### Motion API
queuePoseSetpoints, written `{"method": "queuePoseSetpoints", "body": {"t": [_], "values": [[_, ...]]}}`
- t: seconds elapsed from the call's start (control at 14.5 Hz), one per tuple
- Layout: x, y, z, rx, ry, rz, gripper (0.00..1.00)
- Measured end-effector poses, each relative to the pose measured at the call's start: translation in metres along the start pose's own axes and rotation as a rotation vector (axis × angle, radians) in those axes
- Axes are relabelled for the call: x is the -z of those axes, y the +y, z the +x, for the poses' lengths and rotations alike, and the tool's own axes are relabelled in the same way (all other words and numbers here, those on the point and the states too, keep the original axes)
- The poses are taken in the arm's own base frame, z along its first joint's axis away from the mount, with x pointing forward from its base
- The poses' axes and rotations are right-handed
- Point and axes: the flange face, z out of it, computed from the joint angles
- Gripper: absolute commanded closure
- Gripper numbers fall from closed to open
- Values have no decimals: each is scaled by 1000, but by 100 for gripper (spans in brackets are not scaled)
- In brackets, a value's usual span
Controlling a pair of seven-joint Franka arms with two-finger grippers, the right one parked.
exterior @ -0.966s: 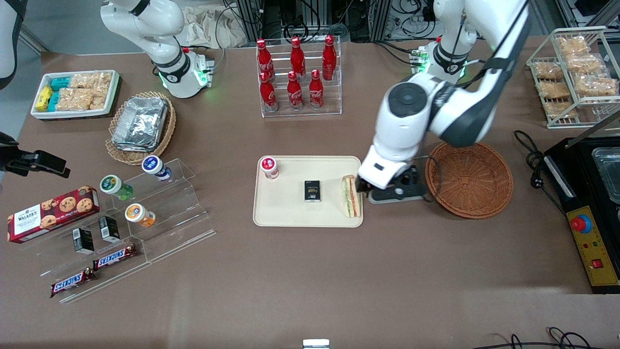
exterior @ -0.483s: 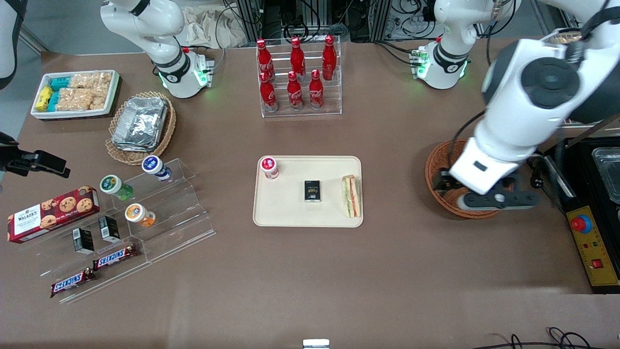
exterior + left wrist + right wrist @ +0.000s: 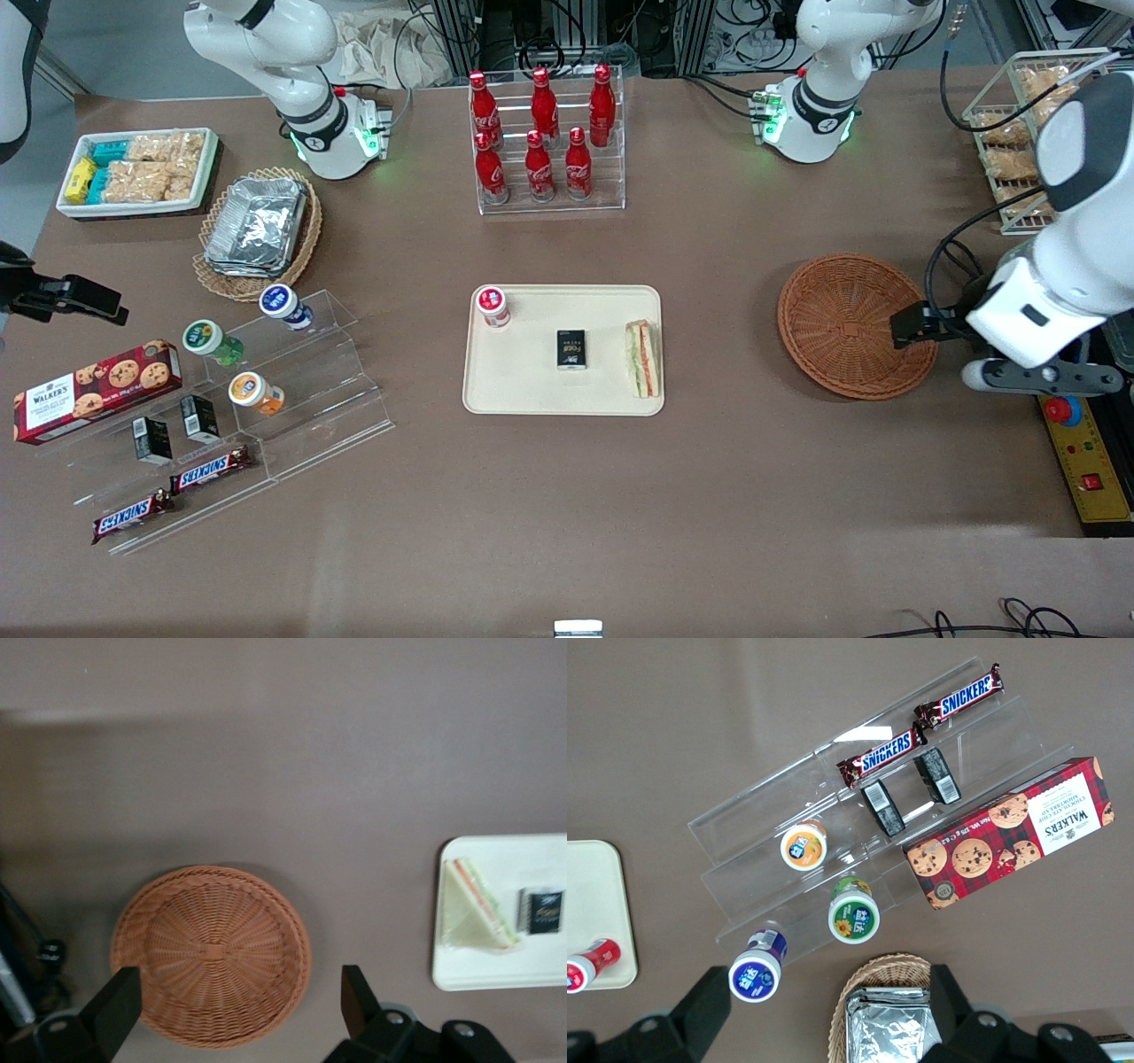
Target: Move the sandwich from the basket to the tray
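Note:
The sandwich [image 3: 641,359] lies on the cream tray [image 3: 532,390], at the tray edge nearest the working arm, its green and red filling showing. The reddish-brown wicker basket [image 3: 858,326] sits beside the tray toward the working arm's end and holds nothing. My gripper [image 3: 912,326] hangs open and empty, high above the basket's rim on the working arm's side. In the left wrist view the gripper [image 3: 237,1005] has its black fingers [image 3: 120,1005] spread wide above the basket [image 3: 213,952], with the sandwich [image 3: 474,917] and tray [image 3: 496,974] off to one side.
A red-capped bottle [image 3: 492,306] and a small black box [image 3: 571,348] share the tray. A black control box with a red button [image 3: 1072,425] lies under the arm. A wire rack of snacks [image 3: 1036,133] and a cola bottle rack [image 3: 545,142] stand farther from the camera.
The gripper drew away from the sandwich at the tray's edge, passed over the basket toward the working arm's end and rose. The sandwich stayed on the tray.

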Motion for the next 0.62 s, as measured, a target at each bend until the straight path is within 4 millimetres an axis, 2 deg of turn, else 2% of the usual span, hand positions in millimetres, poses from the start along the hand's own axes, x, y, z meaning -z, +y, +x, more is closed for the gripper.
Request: {"method": "queuePoseSetpoints", "body": {"t": [0.28, 0.62], "values": [[-12, -29, -21, 111, 34, -46, 0], [-2, -48, -20, 132, 72, 4, 0]]}}
